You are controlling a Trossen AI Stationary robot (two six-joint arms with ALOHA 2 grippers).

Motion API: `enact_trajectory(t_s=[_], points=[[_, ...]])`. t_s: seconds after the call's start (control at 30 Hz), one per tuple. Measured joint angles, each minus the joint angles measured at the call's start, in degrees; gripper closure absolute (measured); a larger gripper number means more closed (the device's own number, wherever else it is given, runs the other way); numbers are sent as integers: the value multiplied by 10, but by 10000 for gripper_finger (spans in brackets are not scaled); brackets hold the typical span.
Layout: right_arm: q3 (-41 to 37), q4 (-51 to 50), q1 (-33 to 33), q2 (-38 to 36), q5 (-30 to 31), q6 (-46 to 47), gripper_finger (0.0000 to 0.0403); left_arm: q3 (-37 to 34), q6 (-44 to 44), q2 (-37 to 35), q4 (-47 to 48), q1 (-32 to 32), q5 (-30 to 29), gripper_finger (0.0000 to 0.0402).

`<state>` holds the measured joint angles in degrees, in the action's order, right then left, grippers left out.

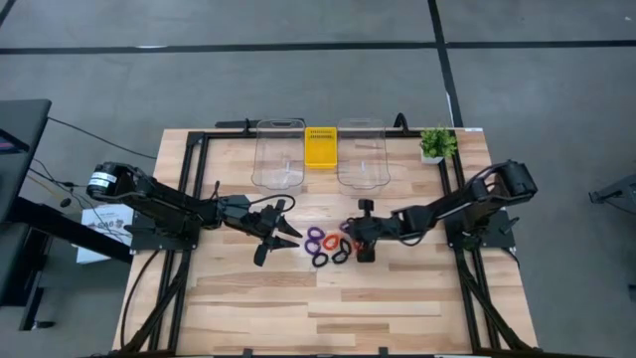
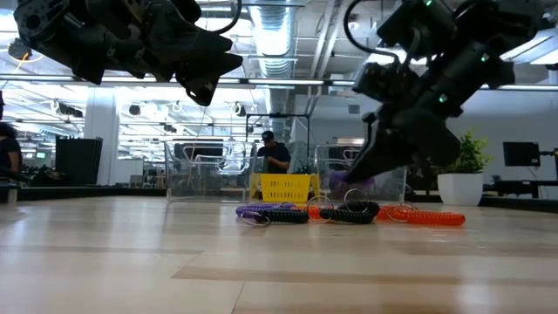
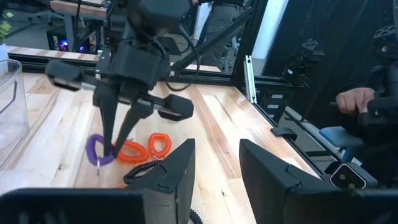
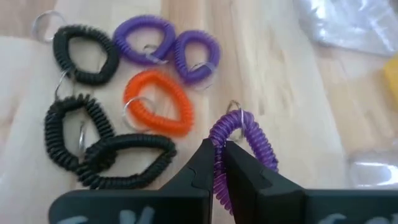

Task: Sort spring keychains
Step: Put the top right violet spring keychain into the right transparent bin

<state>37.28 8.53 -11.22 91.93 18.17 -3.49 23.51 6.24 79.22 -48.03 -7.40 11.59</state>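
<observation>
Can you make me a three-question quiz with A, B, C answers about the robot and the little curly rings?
1. Where is the yellow basket?
A. Between the two clear bins
B. On the floor
C. Under the potted plant

2. What colour is the keychain that the right hand grips?
A. Black
B. Purple
C. Green

3. What is the left hand doing?
A. Gripping an orange keychain
B. Resting inside a bin
C. Holding nothing, beside the pile of keychains

Answers:
1 A: the high view shows the basket set between the bins at the table's far edge.
2 B: the right wrist view shows the fingers shut on a purple coil, lifted off the wood in the low view.
3 C: the left wrist view shows its fingers apart with nothing between them.
</observation>
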Motion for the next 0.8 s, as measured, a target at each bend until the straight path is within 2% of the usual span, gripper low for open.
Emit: enact_trajectory(t_s=[0.5, 0.8], points=[[2, 26, -25, -33, 2, -21, 385, 0, 0, 0, -1, 9, 0, 279], [44, -6, 20, -101, 3, -57, 384, -2, 43, 0, 15, 28, 20, 279]])
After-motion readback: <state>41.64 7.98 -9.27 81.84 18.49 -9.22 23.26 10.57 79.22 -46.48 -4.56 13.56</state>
